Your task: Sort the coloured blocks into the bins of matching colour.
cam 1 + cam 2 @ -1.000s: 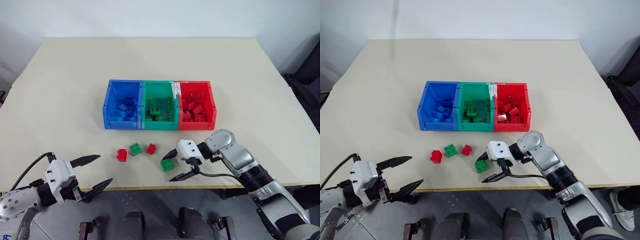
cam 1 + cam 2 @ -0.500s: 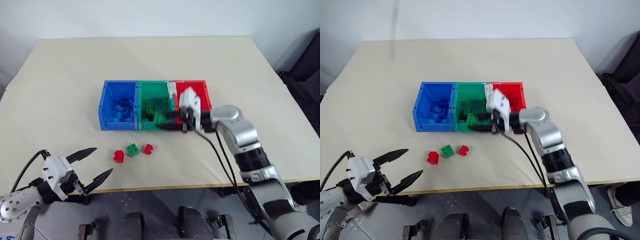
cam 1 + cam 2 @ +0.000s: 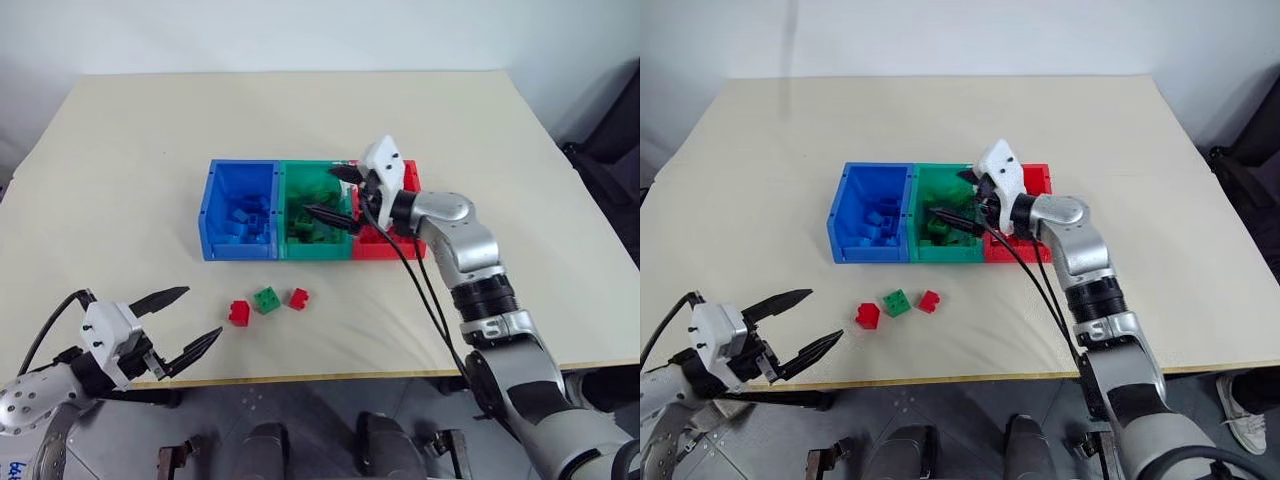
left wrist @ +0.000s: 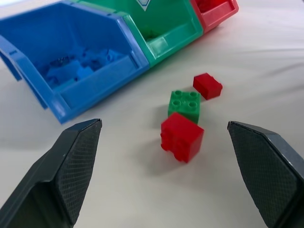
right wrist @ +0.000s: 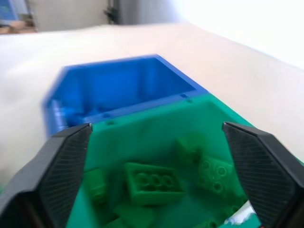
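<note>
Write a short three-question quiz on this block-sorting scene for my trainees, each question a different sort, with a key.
1. True or false: the right tool holds a brick.
2. How many loose bricks lie on the table?
3. Over which bin is the right tool? A blue bin B green bin C red bin

Key: 1 false, it is open and empty. 2 three: red brick, green brick, second red brick. 3 B.

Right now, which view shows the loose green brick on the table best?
The left wrist view: the green brick sits close, studs countable, between two red bricks. Both eye views show it small.
</note>
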